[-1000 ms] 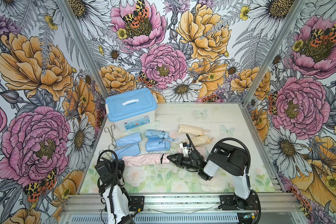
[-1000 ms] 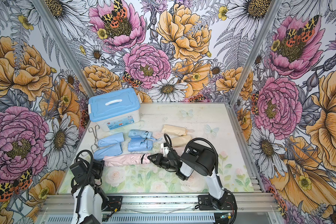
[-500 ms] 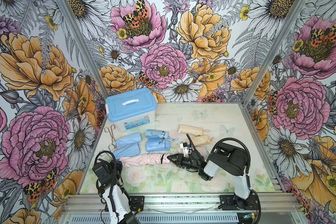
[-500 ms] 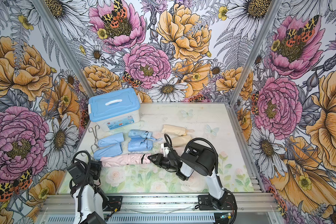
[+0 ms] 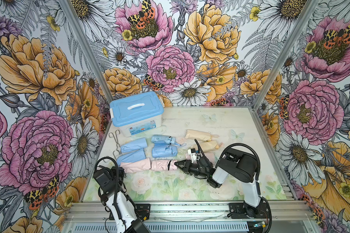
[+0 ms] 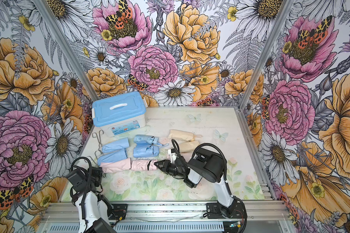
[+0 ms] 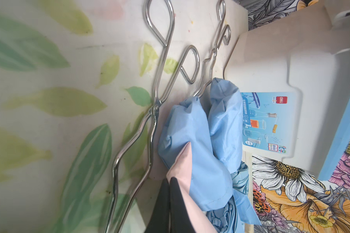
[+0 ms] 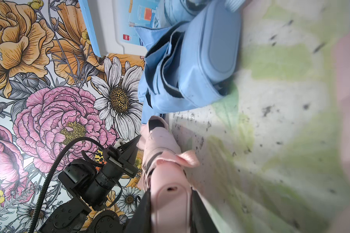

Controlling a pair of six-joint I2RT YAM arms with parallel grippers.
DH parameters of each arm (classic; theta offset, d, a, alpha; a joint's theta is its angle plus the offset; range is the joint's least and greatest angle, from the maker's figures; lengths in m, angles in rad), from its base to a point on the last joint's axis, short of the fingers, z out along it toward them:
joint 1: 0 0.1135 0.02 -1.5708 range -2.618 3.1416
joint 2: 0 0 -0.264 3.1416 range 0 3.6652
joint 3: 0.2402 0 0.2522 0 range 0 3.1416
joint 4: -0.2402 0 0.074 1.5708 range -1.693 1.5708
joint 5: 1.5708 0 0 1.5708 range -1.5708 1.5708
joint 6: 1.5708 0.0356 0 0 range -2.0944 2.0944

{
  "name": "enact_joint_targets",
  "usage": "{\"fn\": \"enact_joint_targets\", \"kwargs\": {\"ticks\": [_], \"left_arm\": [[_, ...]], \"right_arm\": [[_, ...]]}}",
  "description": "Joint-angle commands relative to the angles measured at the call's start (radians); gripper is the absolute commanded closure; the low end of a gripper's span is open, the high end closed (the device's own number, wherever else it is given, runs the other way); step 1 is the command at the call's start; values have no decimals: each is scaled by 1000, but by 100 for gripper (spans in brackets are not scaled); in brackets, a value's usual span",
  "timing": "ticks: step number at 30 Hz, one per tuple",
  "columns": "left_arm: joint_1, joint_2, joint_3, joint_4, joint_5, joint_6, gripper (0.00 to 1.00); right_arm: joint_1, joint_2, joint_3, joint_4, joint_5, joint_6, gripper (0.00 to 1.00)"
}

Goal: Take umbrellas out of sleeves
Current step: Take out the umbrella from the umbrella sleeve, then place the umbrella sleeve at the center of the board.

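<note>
Fabric hides a good deal: the wrinkled pink umbrella (image 5: pixel 163 165) meets the mouth of the smooth pink sleeve (image 5: pixel 135 165) toward the front left of the surface (image 5: pixel 220 121), and we cannot tell how much of it lies inside. We see the left gripper (image 7: pixel 169 191) pinched tight on the sleeve's other end, though in both top views the left arm (image 5: pixel 109 177) covers the fingertips. The right gripper (image 8: pixel 171 203) clamps the umbrella's stubby rounded handle, with a woven loop (image 8: pixel 180 159) just beyond it. Another pink piece (image 5: pixel 209 155) is mostly covered by the right arm (image 5: pixel 238 163). Two limp blue sleeves (image 5: pixel 133 145) lie flat next to two creased blue umbrellas (image 5: pixel 164 152); two cream sleeves (image 5: pixel 198 135) look plump and rounded. Wire tongs (image 5: pixel 114 139) lie along the left edge. In the far left corner stands a plastic box (image 5: pixel 136 113), blue lid shut, contents unseen.
</note>
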Motion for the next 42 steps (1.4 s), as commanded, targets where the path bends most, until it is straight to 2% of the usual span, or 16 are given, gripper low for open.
{"fn": "enact_joint_targets", "kwargs": {"ticks": [1,13,16,20,26,29,30,34,37,42], "left_arm": [[23,7,28,32,-28,19,100],[55,15,56,-11,-64,41,100],[62,-9,63,-35,-83,37,96],[64,-38,59,-39,-91,23,81],[64,-36,66,-41,-88,17,40],[65,-39,75,-43,-88,5,37],[64,-41,80,-43,-88,1,32],[64,-39,110,-65,-114,8,2],[62,-40,139,-87,-137,5,1],[59,-38,194,-122,-153,29,1]], "right_arm": [[-6,24,-11,72,23,1,100],[-4,32,-2,76,23,4,100],[-4,34,-2,75,24,6,100],[-2,37,-3,74,30,10,100],[3,48,5,75,33,21,98],[7,54,14,75,34,25,97],[9,55,17,75,33,26,97],[12,59,25,73,38,31,95],[12,60,32,64,40,36,94],[12,60,38,51,41,39,86]]}}
